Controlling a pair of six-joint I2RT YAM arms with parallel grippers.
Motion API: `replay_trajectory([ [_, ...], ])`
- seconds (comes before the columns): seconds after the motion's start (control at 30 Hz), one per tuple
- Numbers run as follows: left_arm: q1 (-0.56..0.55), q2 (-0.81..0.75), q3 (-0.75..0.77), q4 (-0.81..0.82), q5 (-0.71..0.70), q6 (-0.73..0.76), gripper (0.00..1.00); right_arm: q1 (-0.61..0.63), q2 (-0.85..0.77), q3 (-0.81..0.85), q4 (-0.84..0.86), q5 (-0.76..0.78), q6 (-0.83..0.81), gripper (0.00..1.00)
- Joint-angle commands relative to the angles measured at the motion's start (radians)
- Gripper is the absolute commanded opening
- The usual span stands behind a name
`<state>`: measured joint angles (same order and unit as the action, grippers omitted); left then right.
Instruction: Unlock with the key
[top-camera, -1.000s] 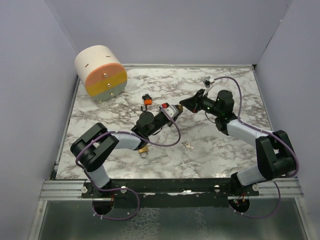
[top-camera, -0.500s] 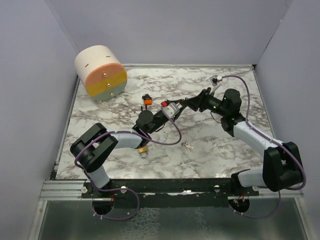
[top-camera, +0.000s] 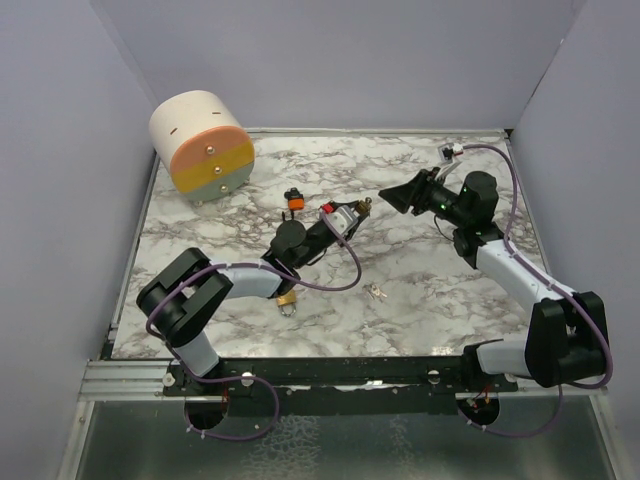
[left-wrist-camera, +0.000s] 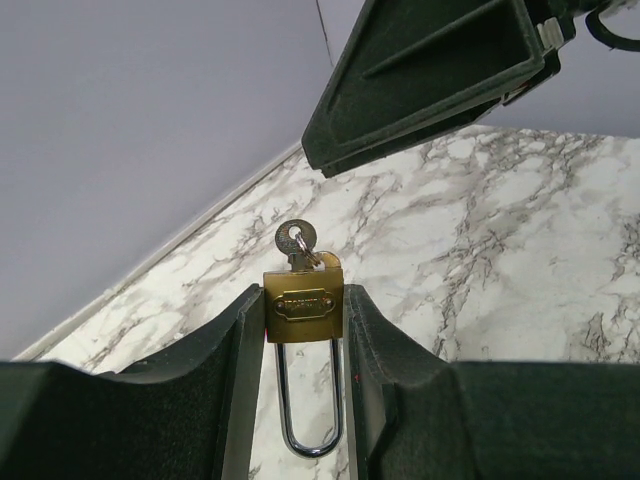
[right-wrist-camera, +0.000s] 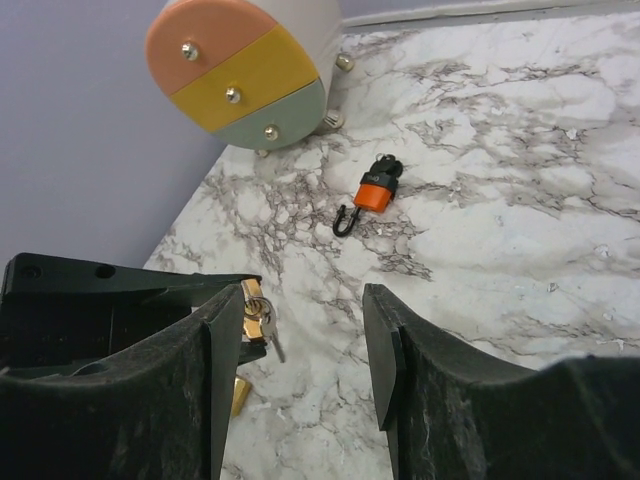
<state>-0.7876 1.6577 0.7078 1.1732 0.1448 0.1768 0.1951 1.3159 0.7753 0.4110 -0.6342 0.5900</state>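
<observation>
Right gripper (top-camera: 388, 196), since a second ago: backed away toward 3 o'clock in the top view, off the key, with its jaws spread apart and nothing between them.
Left gripper (left-wrist-camera: 303, 296): the nearer arm, clamped narrowly on the brass body of the padlock (left-wrist-camera: 303, 312) and holding it up off the table (top-camera: 440, 290).
Padlock: its long axis runs along the left fingers, with the shackle back toward that wrist and the keyhole end pointing out at about 2 o'clock in the top view.
Key (left-wrist-camera: 293, 240): seated in the keyhole, in line with the padlock, its round bow sticking out free.
Key from right gripper: just beyond the tips, at about 8 o'clock in the top view and at 9 o'clock between the jaws in the right wrist view; apart, not touching.
Shackle: looks seated; I can't tell whether it is released.
Next move, my guess: the right gripper comes back in along the key's axis to pinch the bow and turn it.
</observation>
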Motion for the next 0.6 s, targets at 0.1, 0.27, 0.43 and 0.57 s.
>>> replay_trajectory([
  [0.1, -0.006, -0.058, 0.015, -0.091, 0.016, 0.024, 0.0, 0.0, -0.019, -0.009, 0.057, -0.083, -0.023, 0.49],
  [0.27, -0.009, -0.057, 0.035, -0.126, 0.041, -0.004, 0.0, -0.001, 0.001, -0.031, 0.094, -0.129, -0.014, 0.43],
  [0.43, -0.019, -0.051, 0.046, -0.137, 0.045, -0.011, 0.0, 0.0, 0.022, -0.042, 0.121, -0.155, -0.004, 0.38],
  [0.57, -0.026, -0.046, 0.06, -0.145, 0.048, -0.014, 0.0, 0.0, 0.041, -0.044, 0.13, -0.169, -0.002, 0.37],
])
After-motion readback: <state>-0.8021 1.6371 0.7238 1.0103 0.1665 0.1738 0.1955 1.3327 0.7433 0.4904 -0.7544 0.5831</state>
